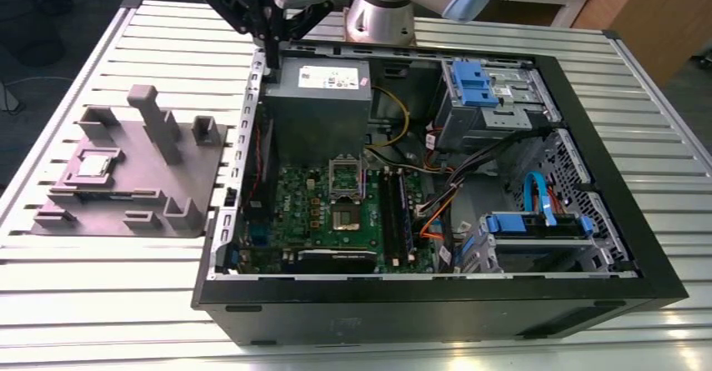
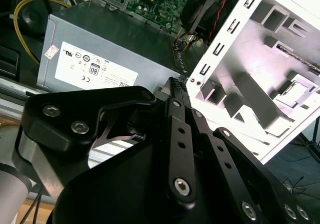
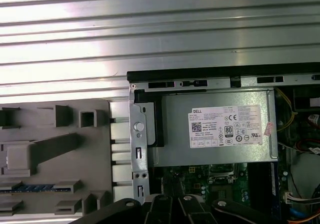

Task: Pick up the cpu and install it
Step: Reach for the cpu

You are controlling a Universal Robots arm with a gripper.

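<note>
Gripper (image 1: 272, 54) hung above grey power-supply box (image 1: 317, 83), my fingers (image 2: 177, 99) pressed together, empty. Small silvery square cpu (image 1: 92, 165) lay well aside on grey holder block (image 1: 145, 192); I judged level, centred approach best.

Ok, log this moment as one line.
gripper: above case edge by power supply | cpu: lying in holder block | pick: not yet done

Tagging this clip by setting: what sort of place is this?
Probably a robotics lab bench: a robot arm by an open computer case and a holder block on a slatted metal table.
</note>
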